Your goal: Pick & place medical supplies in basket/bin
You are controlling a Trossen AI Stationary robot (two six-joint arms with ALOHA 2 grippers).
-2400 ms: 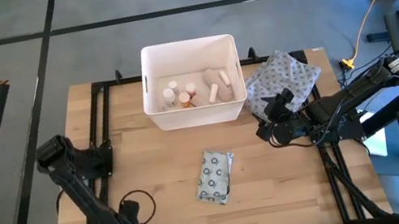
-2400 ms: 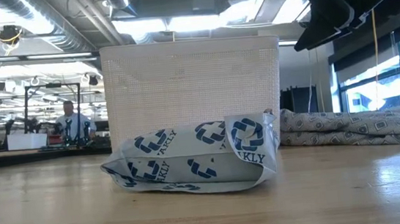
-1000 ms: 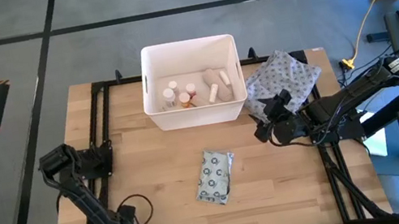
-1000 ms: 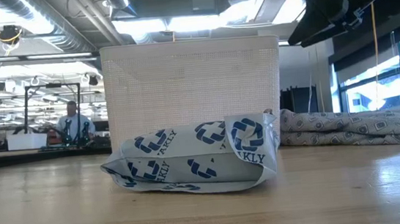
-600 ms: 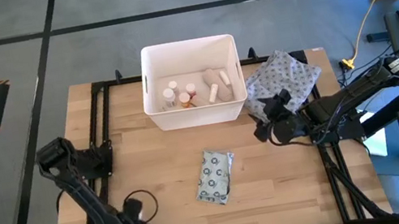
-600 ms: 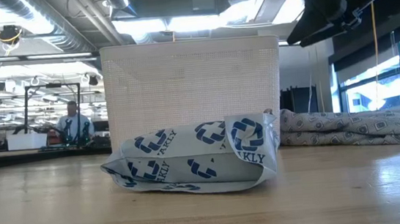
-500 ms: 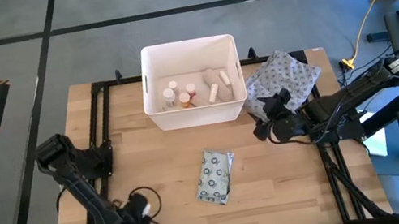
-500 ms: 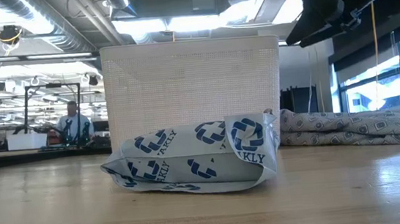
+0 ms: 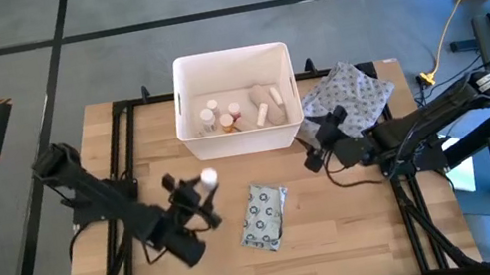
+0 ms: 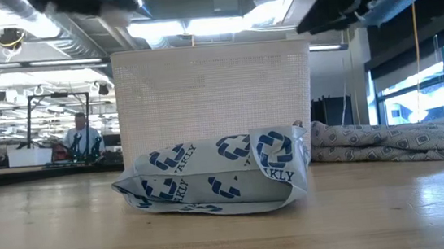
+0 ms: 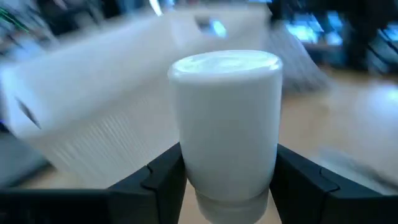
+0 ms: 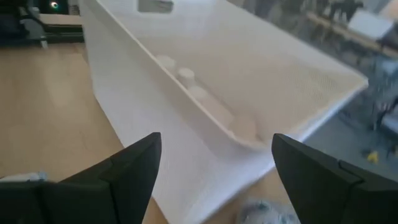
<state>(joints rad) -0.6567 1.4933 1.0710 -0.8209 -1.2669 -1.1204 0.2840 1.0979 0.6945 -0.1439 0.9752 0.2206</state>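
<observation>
left gripper: swung in from tabletop edge, jaws clamped on white bottle
right gripper: jaws wide, empty, beside bin
next: likely handover to right gripper

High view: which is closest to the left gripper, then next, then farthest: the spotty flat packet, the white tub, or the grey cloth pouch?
Measured from the left gripper, which holds a small white bottle:
1. The spotty flat packet, on the table just beside it, toward the right arm.
2. The white tub, at the far side of the table.
3. The grey cloth pouch, beyond the tub's right corner.
</observation>
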